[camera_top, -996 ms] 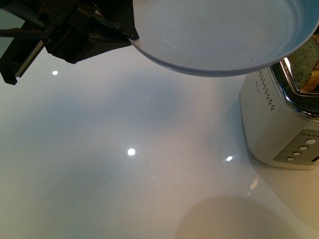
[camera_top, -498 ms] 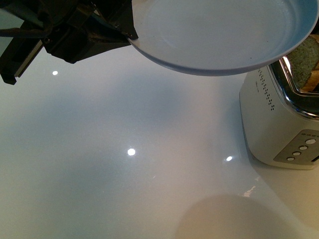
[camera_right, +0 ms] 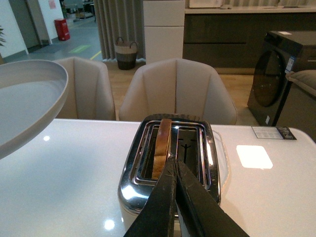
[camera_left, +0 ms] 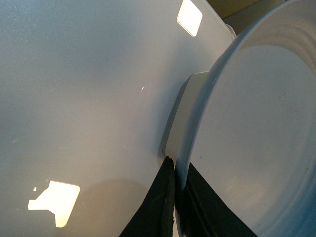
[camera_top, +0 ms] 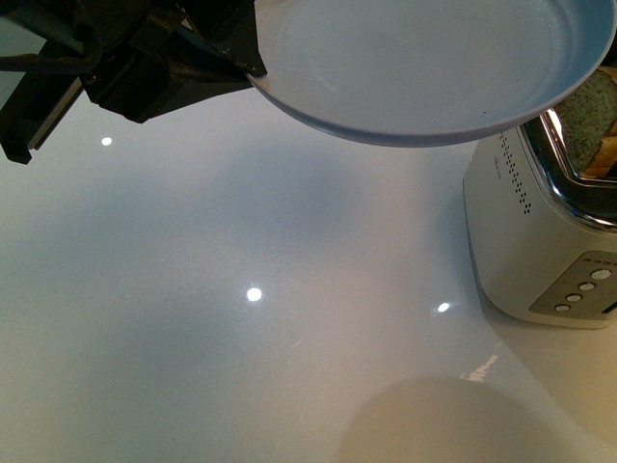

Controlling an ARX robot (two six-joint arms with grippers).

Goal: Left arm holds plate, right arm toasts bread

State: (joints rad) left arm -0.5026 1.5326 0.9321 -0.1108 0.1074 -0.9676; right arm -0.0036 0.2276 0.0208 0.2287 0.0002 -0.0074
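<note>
Left tool (camera_top: 253, 69) clenched on the rim of the pale plate (camera_top: 415, 68), which is held above the glossy white surface (camera_top: 193, 338), its far edge overlapping the toaster (camera_top: 521, 222). The bread (camera_right: 161, 143) stands in one toaster slot, and the right tool (camera_right: 175, 165) is held level, well above and short of the toaster, closed up with nothing gripped. Beyond the surface the room holds two beige chairs (camera_right: 175, 89), a woven basket (camera_right: 127, 52), grey curtains (camera_right: 116, 19) and dark cabinets (camera_right: 222, 29).
</note>
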